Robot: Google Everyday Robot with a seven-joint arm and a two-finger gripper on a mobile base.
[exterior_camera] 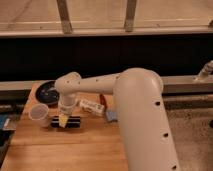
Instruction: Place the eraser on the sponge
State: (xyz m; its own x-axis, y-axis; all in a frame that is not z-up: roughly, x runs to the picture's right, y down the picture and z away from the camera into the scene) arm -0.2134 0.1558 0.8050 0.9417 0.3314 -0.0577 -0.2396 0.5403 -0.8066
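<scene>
The eraser (pixel 74 122), a flat black bar, lies level just over the wooden table (pixel 60 150), left of centre. My gripper (pixel 64 121) comes straight down from the white wrist and is shut on the eraser at its middle. The blue-grey sponge (pixel 110 116) is to the right of the eraser, partly hidden behind my big white arm (pixel 137 110). A gap of tabletop separates the eraser from the sponge.
A white labelled tube (pixel 92 106) lies between the eraser and the sponge, slightly farther back. A pale cup (pixel 39 114) stands just left of the eraser. A dark round plate (pixel 47 92) sits at the back left corner. A dark wall and rail run behind.
</scene>
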